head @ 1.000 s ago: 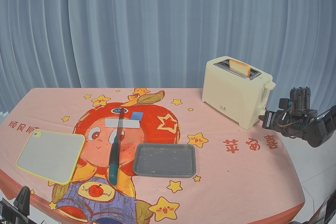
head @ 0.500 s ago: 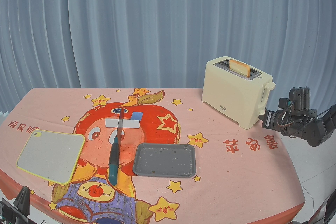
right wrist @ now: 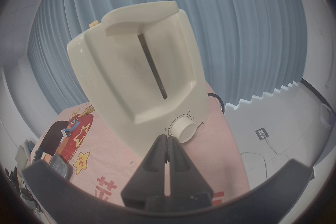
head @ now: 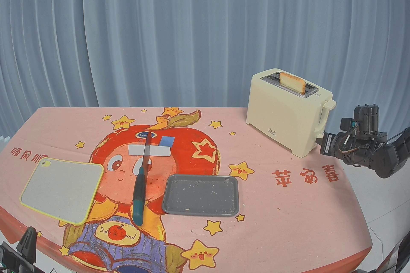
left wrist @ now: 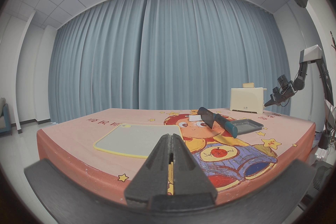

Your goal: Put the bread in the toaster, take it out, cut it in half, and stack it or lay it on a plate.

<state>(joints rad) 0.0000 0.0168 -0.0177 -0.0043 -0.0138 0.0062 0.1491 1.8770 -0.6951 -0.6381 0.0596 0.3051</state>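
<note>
Left gripper, fingers pressed together and empty, hangs off the near left corner of a table draped in a pink cartoon-print tablecloth. Nearest it on the cloth lies a pale grey plastic cutting board with a yellow-green rim. Just beside the board is a knife with a teal handle, its dark blade pointing away and crossing a white rectangular strip, with a small blue square close by. A shallow dark grey rectangular tray sits to the right of the knife handle.

Farther back on the right, the right gripper is likewise closed on nothing. Its tips are level with the low end of a cream plastic toaster, right by the round cream dial; contact cannot be judged. The toaster's lever sits at the top of its slot. A golden-brown slice of bread stands in the toaster's top slot, its upper part sticking out.

Red characters are printed on the cloth at the left edge and in front of the toaster. A small dark mark sits on the toaster's side, and numerals ring the dial. A pleated blue-grey curtain closes the background.
</note>
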